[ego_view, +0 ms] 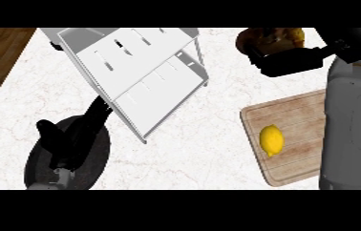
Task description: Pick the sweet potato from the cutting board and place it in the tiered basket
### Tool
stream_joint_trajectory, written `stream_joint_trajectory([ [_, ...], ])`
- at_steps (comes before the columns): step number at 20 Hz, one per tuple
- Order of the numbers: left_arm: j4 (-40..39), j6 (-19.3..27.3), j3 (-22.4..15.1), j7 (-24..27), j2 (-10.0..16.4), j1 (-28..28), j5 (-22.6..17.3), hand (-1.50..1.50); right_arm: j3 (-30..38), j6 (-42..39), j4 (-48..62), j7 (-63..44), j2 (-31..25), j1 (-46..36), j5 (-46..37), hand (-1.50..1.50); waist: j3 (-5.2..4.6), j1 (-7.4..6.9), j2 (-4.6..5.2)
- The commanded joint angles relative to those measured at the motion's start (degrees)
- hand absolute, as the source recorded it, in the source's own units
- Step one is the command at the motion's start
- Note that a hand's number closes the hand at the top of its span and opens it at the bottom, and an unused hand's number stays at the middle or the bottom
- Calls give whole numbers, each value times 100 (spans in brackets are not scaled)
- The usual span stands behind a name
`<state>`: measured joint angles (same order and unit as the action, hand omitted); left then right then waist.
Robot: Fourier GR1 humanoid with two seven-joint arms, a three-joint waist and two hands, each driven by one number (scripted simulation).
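The white, faintly veined marble counter (211, 149) fills nearly everything I look down on. On it stands the white two-tiered metal basket (137, 77), its slotted shelves set at a slant, and I place everything else by this basket. The pale wooden cutting board (300, 130) lies to the right of the basket and nearer to me, well apart from it.

My right hand (292, 63) is up to the right of the basket, about level with its upper tier and apart from its rim. Its fingers are curled round the brown-orange, lumpy sweet potato (268, 40), which sticks out of the hand on the side towards the basket and is partly hidden by it. My left hand (67, 141) rests open below and to the left of the basket, fingers pointing at its near corner.

The small yellow lemon (272, 140) lies alone on the board, far right of the basket and close to me.

I judge the pick done and the carry under way, since the sweet potato is off the board and in my grasp. The next move calls for taking it leftwards over the basket's rim, lowering it onto a shelf without striking the side posts, and only then opening my fingers.
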<state>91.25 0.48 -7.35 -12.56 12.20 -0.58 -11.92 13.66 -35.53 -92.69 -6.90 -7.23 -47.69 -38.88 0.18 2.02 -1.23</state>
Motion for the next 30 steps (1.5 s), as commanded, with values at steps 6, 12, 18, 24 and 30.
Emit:
stream_joint_trajectory([
  [6,-345,-44,-14,-200,-232,-722,74,0,-172,-486,-101,-2009,405,-1388,316,150,-22,-197,114],
  [12,-641,11,-74,79,-413,-868,292,0,-179,665,1526,-1971,625,-2391,11,150,-25,-273,161],
  [18,-451,-48,5,-95,-373,-848,261,0,-771,1785,2776,-1755,721,-2658,76,150,-25,-343,165],
  [24,-398,-44,-82,-260,-441,-946,368,0,-1523,2967,3789,-1241,723,-2637,758,150,-25,-403,169],
  [30,-293,-215,-36,-194,-394,-822,290,0,-1562,3626,4630,-1075,723,-2802,2023,150,-24,-511,186],
])
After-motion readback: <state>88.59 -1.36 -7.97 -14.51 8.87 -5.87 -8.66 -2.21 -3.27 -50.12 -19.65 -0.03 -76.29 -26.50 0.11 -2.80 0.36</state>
